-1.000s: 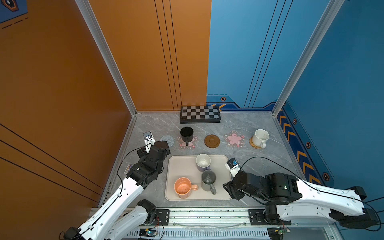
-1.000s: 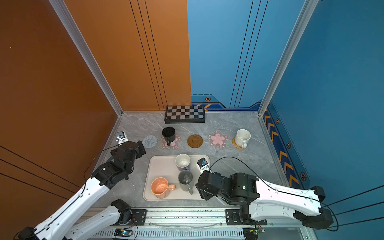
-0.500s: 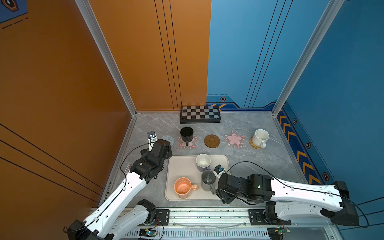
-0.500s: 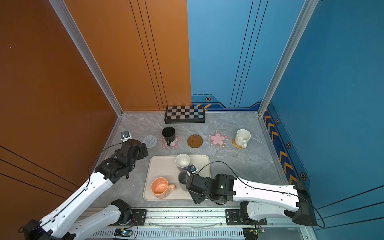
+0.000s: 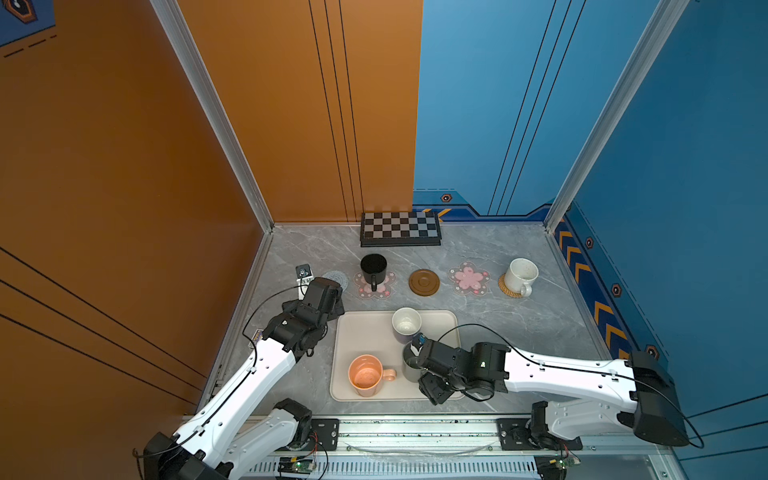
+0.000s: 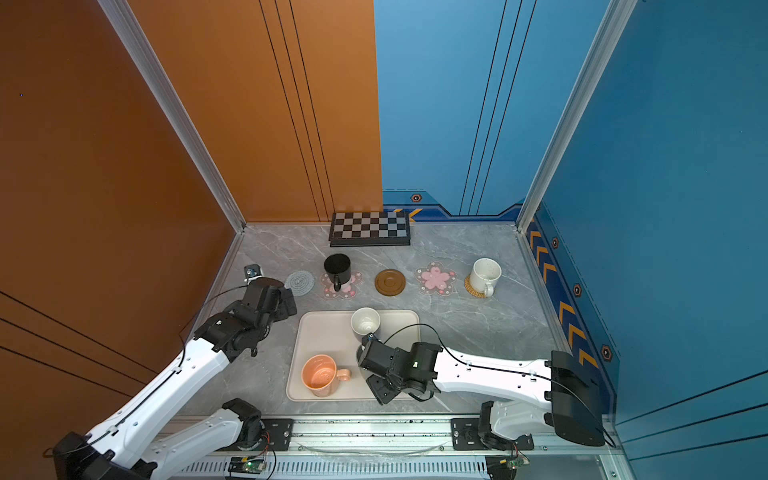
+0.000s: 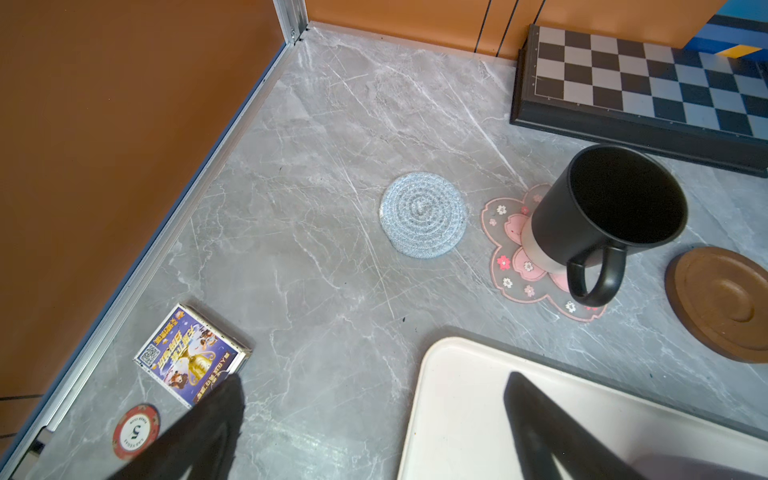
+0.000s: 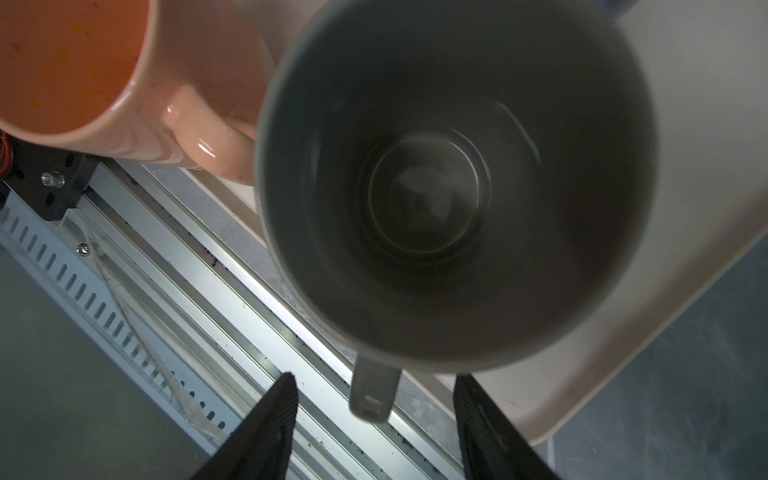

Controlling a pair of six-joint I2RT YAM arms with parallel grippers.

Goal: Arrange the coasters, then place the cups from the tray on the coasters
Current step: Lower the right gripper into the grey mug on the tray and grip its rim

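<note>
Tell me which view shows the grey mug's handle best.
The right wrist view: the grey mug fills the frame, its handle between the right gripper's open fingers, clear of both. In both top views that gripper hides most of the mug; the left wrist view misses it.

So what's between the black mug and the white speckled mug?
In both top views: the brown wooden coaster and an empty pink flower coaster.
</note>
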